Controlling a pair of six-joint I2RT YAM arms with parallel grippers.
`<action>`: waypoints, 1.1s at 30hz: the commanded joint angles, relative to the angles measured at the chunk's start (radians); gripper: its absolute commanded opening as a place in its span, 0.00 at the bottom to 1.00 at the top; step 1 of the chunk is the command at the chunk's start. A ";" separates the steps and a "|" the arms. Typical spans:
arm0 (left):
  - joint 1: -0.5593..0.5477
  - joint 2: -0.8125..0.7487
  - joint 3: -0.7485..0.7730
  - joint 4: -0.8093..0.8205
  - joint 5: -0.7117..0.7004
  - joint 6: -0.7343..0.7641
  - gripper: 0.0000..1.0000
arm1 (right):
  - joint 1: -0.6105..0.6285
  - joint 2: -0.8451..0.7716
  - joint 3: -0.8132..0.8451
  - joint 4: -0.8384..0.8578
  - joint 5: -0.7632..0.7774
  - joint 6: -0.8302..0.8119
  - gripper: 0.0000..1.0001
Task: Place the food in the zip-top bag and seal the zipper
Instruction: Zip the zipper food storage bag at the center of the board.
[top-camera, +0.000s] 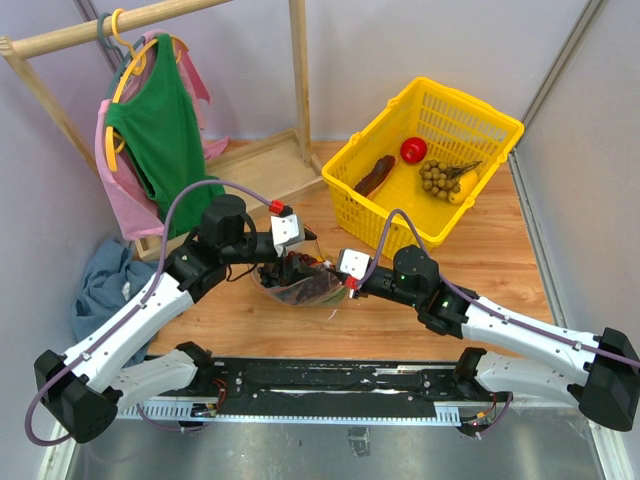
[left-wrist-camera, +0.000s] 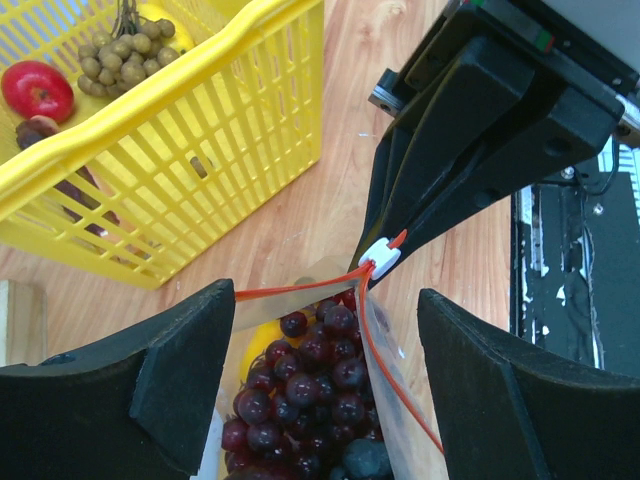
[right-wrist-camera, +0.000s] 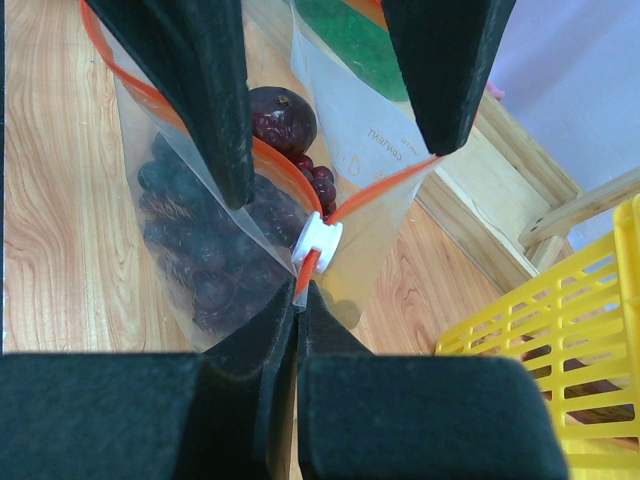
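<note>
**Right claw pinching the zipper end, left claw spread over the bag mouth**

We are watching the right claw (right-wrist-camera: 300, 315) pressing together on the very end of the zipper (right-wrist-camera: 278, 168), just behind the white slider (right-wrist-camera: 318, 240). The left claw (left-wrist-camera: 325, 295) is standing apart, its two fingers straddling the open mouth of the zip-top bag (right-wrist-camera: 345, 120), which is sagging directly beneath it. Below the left claw, inside the bag, the dark purple grape bunch (left-wrist-camera: 300, 390) is lying with the yellow bell pepper (left-wrist-camera: 255, 345) peeking out beside it. We cannot make out the watermelon slice.

The right claw is sitting straight ahead of the left claw, blocking the slider's end of the mouth. Beyond the right claw the yellow basket (top-camera: 375, 128) is standing near, holding a red round fruit (top-camera: 413, 150) and a brownish bunch (top-camera: 436, 177). Behind the left claw a green garment (top-camera: 155, 130) is hanging on a wooden rack (top-camera: 298, 70), with a blue cloth (top-camera: 105, 280) lying below it.
</note>
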 joint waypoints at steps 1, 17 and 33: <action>-0.005 0.023 -0.001 0.071 0.063 0.052 0.74 | -0.011 -0.001 0.026 0.030 -0.017 0.000 0.01; -0.024 -0.014 -0.090 0.075 0.008 0.082 0.58 | -0.011 -0.010 0.044 0.005 -0.021 -0.005 0.01; -0.033 -0.076 -0.127 0.088 -0.008 0.057 0.23 | -0.012 0.001 0.056 -0.006 -0.042 0.000 0.01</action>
